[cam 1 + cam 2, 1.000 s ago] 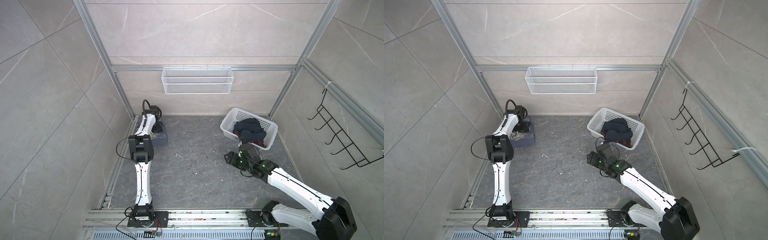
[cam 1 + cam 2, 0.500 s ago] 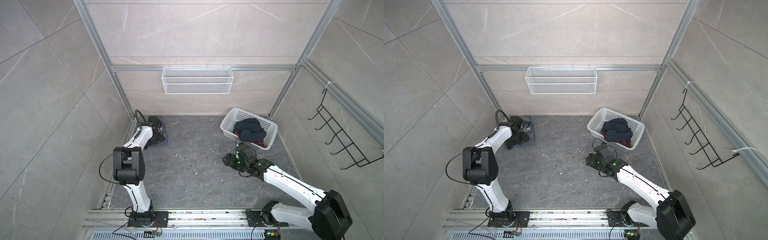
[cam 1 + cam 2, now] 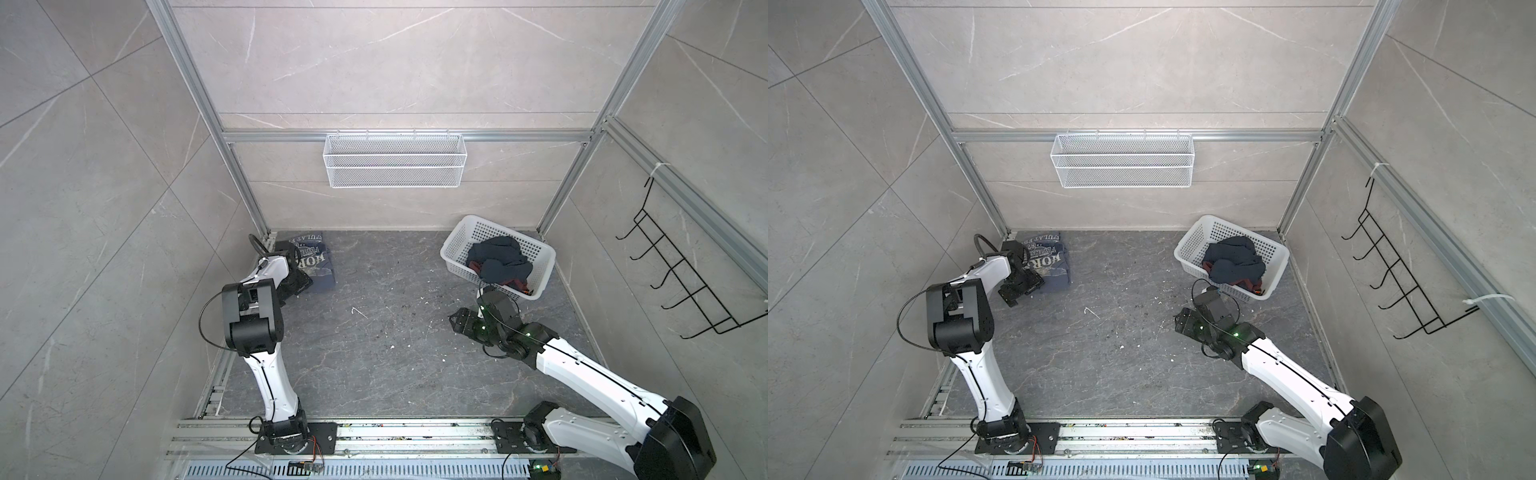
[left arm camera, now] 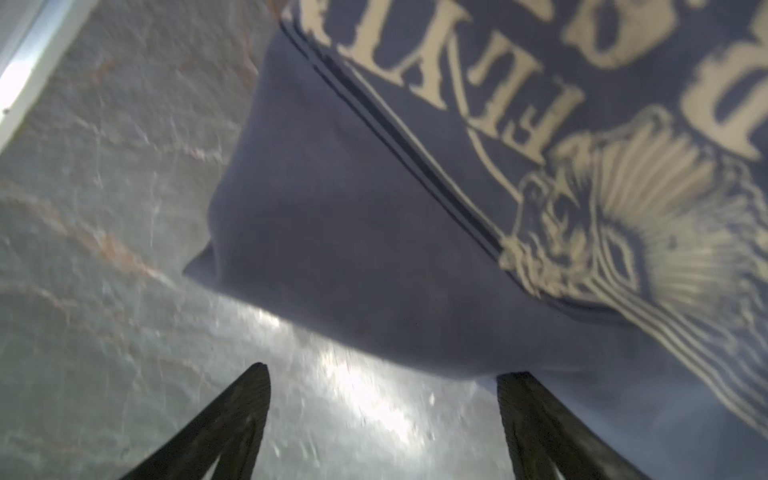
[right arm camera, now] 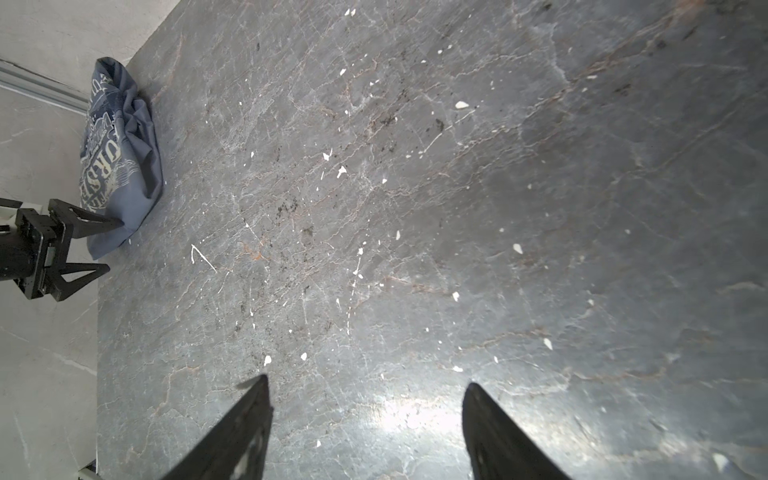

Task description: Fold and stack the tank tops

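Grey marbled bench [image 3: 374, 332] lies bare beneath the right gripper [image 5: 366, 380], whose jaws stand apart on nothing, near the white perforated basket [image 3: 478, 230]. Farther back, the left gripper [image 4: 384, 372] is likewise spread and empty, one fingertip at the edge of the folded slate-blue tank top [image 3: 316, 266] in the far-left corner; closing there could pinch a single layer and drag the fold open. Farthest, the navy tank top [image 3: 498, 262] sits crumpled in the basket, and tugging it out might tip that light basket.
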